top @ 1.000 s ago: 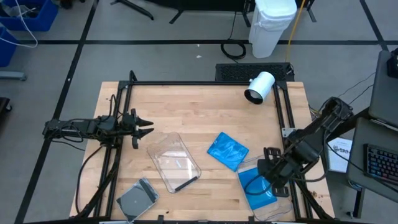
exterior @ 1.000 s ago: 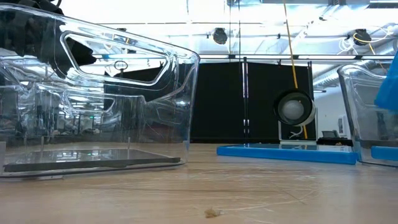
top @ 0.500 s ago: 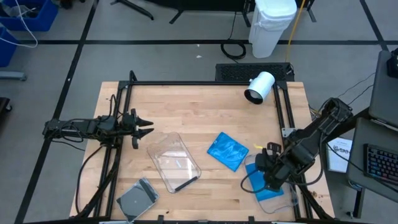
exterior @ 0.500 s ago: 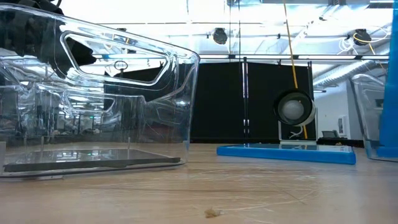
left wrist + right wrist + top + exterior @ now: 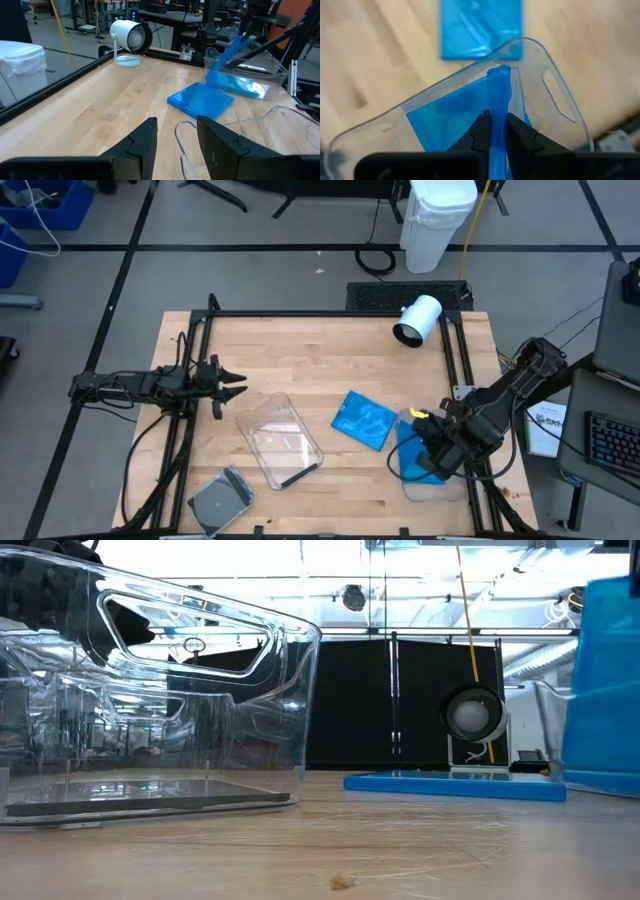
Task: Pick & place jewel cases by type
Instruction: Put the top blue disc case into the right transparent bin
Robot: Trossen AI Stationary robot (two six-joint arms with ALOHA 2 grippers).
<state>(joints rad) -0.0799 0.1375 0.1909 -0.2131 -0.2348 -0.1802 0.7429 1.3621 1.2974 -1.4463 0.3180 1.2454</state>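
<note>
My right gripper point(image 5: 428, 448) is shut on a bright blue jewel case point(image 5: 408, 455) over a clear tub point(image 5: 440, 492) by the table's right edge. A second blue case point(image 5: 455, 115) lies flat in that tub. A third blue case point(image 5: 363, 420) lies flat on the wood just left of it. A dark case point(image 5: 296, 477) lies in the left clear tub point(image 5: 280, 438), and a grey case point(image 5: 222, 498) rests near the near edge. My left gripper point(image 5: 235, 383) hovers open at the table's left side, touching nothing. My right gripper pinches the blue jewel case by its upper edge point(image 5: 498, 107), one finger point(image 5: 481, 131) on each flat face. The fingers come from above, pointing down. The case stands almost upright below them point(image 5: 605, 680), over the tub's opening; whether its lower edge touches anything cannot be told.
A white lamp-shaped device point(image 5: 418, 320) stands at the far right corner. A black frame rail point(image 5: 330, 313) runs along the table's far edge, and rails run down both sides. Bare wood point(image 5: 300, 360) lies between the left tub and the far rail.
My right gripper has moved a little toward the far edge with the blue case. The case has turned with the gripper, still standing almost on edge over the tub.
</note>
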